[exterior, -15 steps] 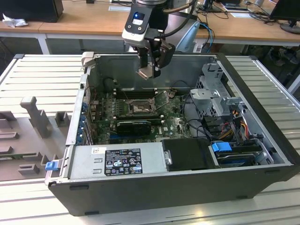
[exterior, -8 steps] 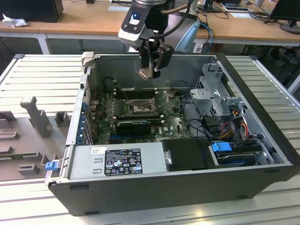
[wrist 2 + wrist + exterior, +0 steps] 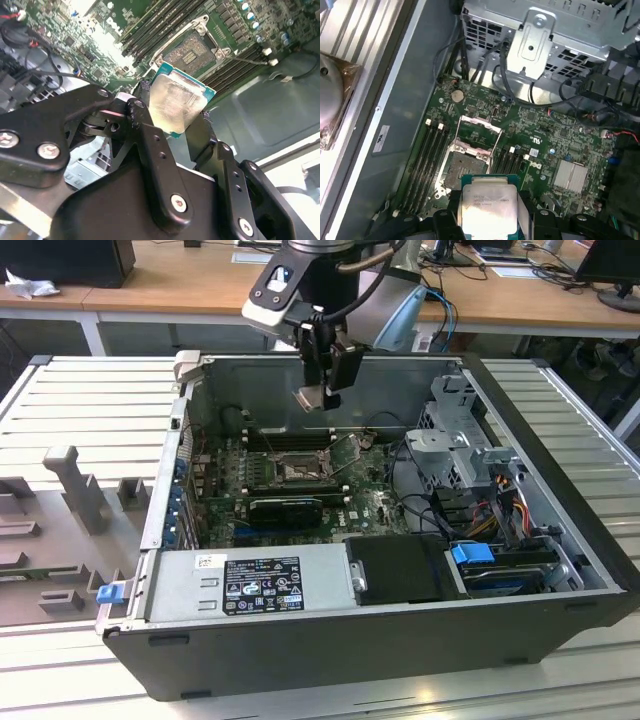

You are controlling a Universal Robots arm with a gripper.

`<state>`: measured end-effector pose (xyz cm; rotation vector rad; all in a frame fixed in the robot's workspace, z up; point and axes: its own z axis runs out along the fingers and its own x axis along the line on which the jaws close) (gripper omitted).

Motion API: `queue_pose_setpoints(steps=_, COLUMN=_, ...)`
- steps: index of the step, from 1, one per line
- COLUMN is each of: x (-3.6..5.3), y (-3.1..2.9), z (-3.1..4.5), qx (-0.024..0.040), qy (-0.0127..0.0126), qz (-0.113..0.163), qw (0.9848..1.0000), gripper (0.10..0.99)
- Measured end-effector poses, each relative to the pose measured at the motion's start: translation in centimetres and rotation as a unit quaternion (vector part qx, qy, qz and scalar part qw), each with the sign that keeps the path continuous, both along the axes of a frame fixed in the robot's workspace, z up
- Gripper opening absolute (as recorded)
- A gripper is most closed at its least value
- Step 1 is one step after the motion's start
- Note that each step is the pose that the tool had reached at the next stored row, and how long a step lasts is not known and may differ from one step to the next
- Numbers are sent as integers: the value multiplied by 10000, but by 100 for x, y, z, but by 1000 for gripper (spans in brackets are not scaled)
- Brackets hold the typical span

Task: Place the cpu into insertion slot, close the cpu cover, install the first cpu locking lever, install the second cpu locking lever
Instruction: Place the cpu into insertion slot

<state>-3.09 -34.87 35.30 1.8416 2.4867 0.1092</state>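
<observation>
Closest to us in the exterior view runs the black side wall of the open computer case [image 3: 330, 650], and we place everything else from the insertion slot [image 3: 297, 468]. Inside the case, nearer to us than the slot, sit the grey power supply [image 3: 250, 585] and a long black expansion card [image 3: 285, 508]. The slot itself lies in the green circuit board [image 3: 370, 505], its grey pin field uncovered. Beside the slot, toward the exterior view's right, stands the metal drive cage [image 3: 455, 440]. In the first wrist view we see the cpu cover [image 3: 480, 123] tilted up from one edge of the slot, with black memory slots [image 3: 427, 155] running alongside.

Above the slot hangs the gripper [image 3: 320, 392]. In the second wrist view its black fingers [image 3: 147, 135] are drawn in to the chip's width and clamped on two opposite edges of the cpu [image 3: 177, 102]. We see the cpu in the air, apart from the slot and the board. Its silvery metal top faces up toward the wrist, lying roughly flat; it is square, so no side reads as longer. Beyond the slot, past the case's far wall, we see wooden desks [image 3: 170, 280].
</observation>
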Motion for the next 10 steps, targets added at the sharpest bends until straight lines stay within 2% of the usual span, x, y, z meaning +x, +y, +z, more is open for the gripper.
queue_pose_setpoints(steps=10, x=0, y=0, z=-74, qx=-1, qy=0, qz=-62, qw=10000, gripper=529)
